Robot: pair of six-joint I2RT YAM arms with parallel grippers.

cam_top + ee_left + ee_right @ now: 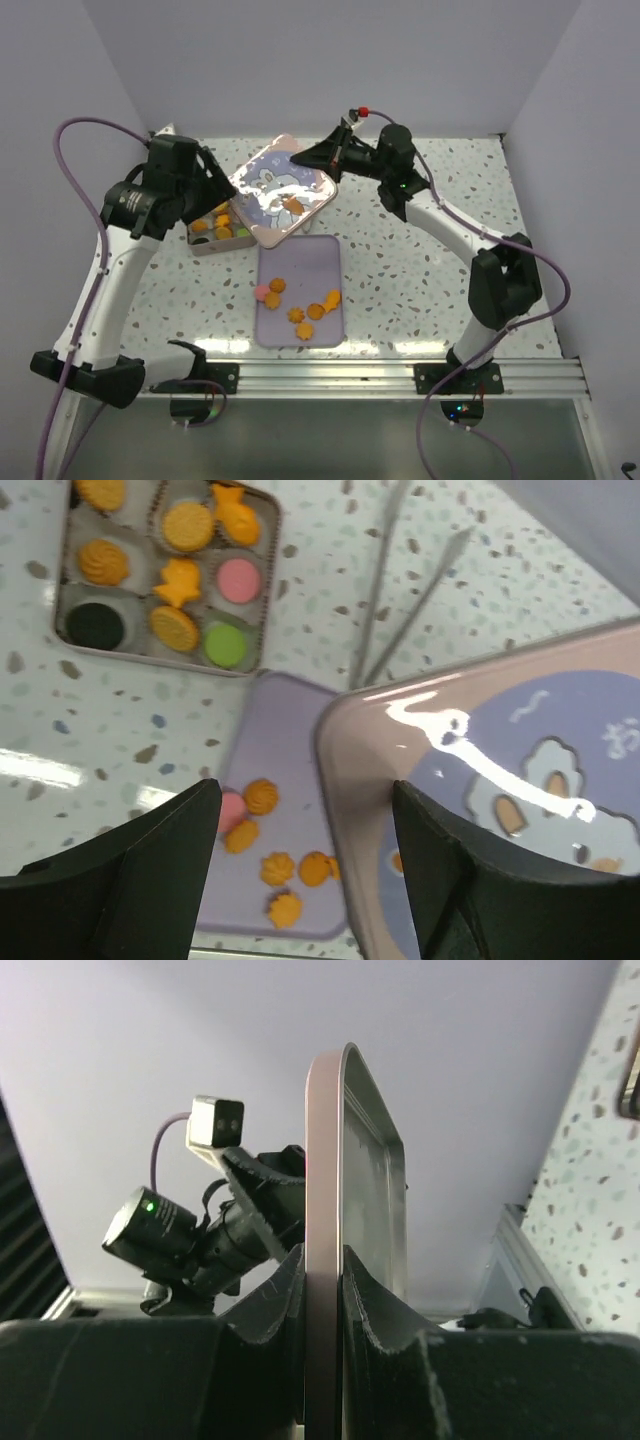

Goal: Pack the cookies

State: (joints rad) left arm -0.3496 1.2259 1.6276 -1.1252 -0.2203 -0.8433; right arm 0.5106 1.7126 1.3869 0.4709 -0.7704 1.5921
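left gripper [305, 880]: jaws spread wide, nothing between them, hovering over the speckled white surface [420, 260] with its fingertips right at the lid's edge
right gripper [325, 1300]: pinched on the edge of the square pink metal lid with a bunny picture [282, 190], holding it tilted in the air
packed cookies [178, 580]: orange rounds, a fish, a flower shape, one pink, one green and one black, one in each visible cup of the small square metal tin [62, 590], just beside the left gripper on its far left side
loose cookies [296, 315]: six orange and one pink, scattered across the near half of the flat lavender rectangular tray [300, 255]
key relation: the loose cookies lie to the right of the left gripper and closer to the arm bases, between the two arms; the tray's long side runs from near to far
nearer arm: the left one seems better placed, being free, while the right is busy with the lid
thin metal tongs [362, 665]: flat on the surface, just past the lid's edge, right of the tin, touched by neither gripper
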